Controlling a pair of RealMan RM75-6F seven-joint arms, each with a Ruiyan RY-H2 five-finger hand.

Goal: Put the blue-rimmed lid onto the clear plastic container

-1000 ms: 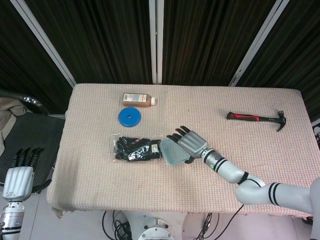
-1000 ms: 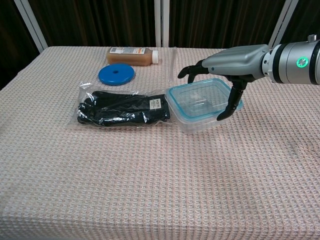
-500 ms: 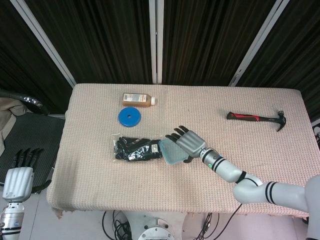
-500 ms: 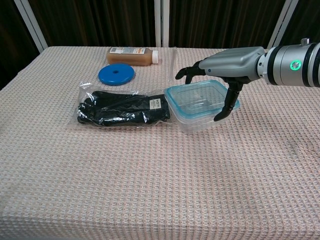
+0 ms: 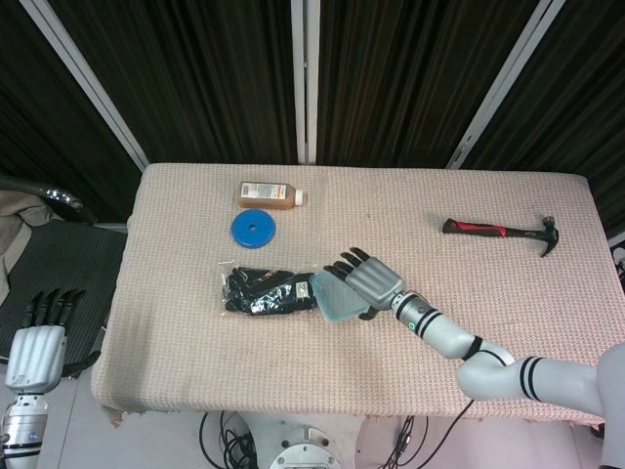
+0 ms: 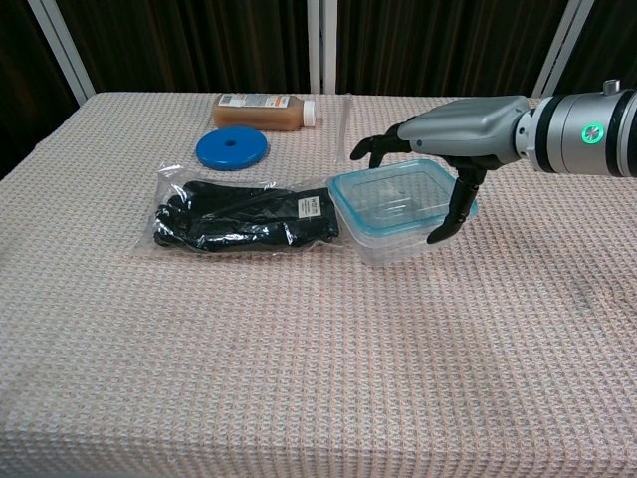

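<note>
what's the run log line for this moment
right hand: open, spread over container | lid: on clear container, looks seated | left hand: open, off table, idle | beside: bagged gloves

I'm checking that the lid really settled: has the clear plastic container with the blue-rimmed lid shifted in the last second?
No. The clear plastic container keeps its place, its corner against the bagged black gloves.

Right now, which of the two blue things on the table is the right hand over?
The blue-rimmed lid on the clear container; the right hand arches over it. The blue disc lies apart, near the brown bottle.
</note>
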